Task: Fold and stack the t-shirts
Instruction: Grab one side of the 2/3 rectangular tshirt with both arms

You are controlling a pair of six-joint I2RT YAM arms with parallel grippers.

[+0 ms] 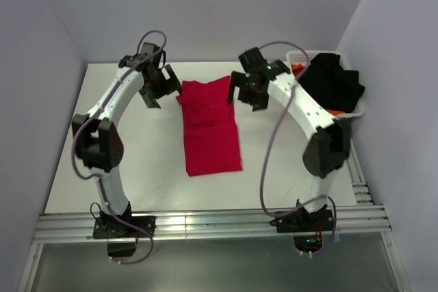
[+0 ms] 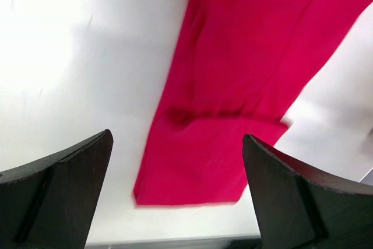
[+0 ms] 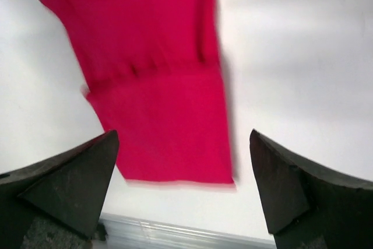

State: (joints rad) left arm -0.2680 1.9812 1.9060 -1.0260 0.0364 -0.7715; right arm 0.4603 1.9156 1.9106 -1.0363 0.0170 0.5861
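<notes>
white table (image 1: 137,169) carries a crimson t-shirt (image 1: 211,131), folded into a long strip, well left of the basket (image 1: 356,111) holding a black t-shirt (image 1: 332,83). right gripper (image 1: 245,97) nearer the basket, left gripper (image 1: 159,97) farther, both gape wide, empty; next fold likely wants matched, level corner pinches.

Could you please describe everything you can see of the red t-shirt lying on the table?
The red t-shirt is plain crimson soft cloth with no print showing. It is folded into a long narrow strip, running from far to near, with a crosswise crease partway along and a square near end. It lies flat on the white table, which is all it rests on. The left gripper and right gripper flank its far end, both open, neither gripping it.
</notes>
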